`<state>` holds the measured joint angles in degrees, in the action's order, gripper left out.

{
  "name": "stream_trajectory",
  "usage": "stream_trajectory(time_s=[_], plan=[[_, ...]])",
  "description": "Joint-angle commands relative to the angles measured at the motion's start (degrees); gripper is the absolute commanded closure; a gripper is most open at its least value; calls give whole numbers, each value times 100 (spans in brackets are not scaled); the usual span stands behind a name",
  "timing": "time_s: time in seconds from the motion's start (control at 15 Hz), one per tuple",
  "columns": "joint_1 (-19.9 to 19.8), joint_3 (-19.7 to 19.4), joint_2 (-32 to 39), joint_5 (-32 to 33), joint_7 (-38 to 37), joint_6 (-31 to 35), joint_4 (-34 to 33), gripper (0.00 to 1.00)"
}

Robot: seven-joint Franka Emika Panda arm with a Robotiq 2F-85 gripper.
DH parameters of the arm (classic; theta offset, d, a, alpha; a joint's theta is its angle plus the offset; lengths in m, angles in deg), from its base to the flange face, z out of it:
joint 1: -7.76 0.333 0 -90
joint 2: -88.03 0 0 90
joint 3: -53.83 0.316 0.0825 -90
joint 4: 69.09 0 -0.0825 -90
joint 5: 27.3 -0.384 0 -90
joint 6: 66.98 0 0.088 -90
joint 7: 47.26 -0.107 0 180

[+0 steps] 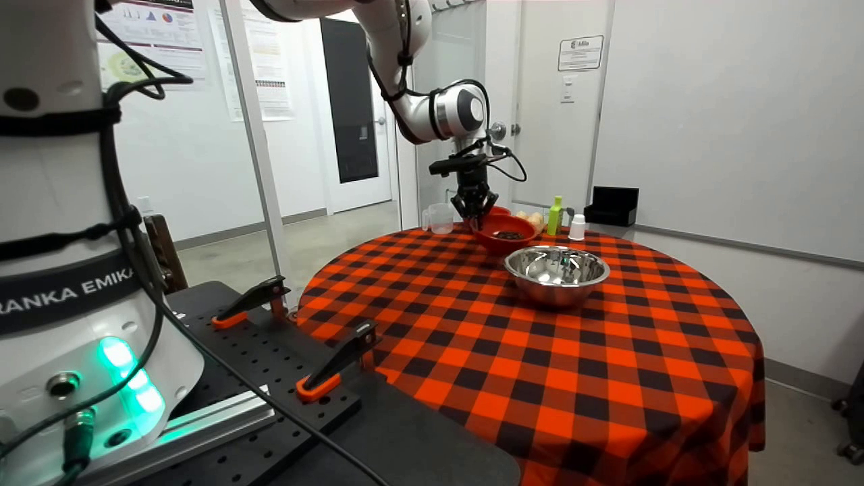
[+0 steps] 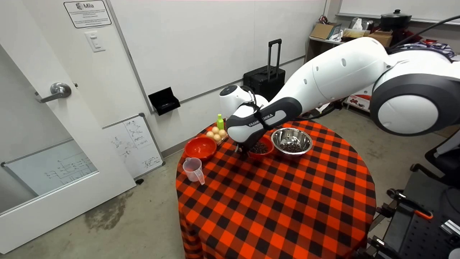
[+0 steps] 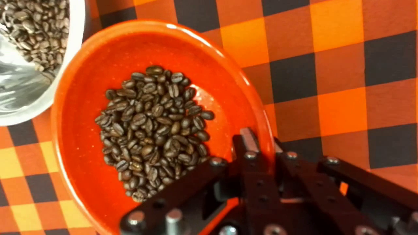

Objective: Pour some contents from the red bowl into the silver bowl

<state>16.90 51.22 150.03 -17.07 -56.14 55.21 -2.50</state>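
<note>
Coffee beans [image 3: 153, 130] are held in the red bowl [image 3: 80, 111], just beside the shiny silver bowl [image 1: 556, 291], where more are seen.

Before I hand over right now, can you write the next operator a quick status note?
Gripper: closed on the rim of the red bowl; lifted or resting, can't tell.
Red bowl: coffee beans inside.
Silver bowl: beside it, also holding beans.
Done: the red bowl is gripped, but not yet poured.
Left: pour some beans into the silver bowl, then release the red bowl once it's down.
</note>
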Motion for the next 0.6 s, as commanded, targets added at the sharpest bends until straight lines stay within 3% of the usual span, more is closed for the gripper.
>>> stream_trajectory(time_s=[0.0,0.27,0.53], plan=[[-64,72,-625,-108,119,38,526,99],[-200,284,-1278,-308,335,49,927,99],[-634,551,-1705,-860,859,-117,1105,99]])
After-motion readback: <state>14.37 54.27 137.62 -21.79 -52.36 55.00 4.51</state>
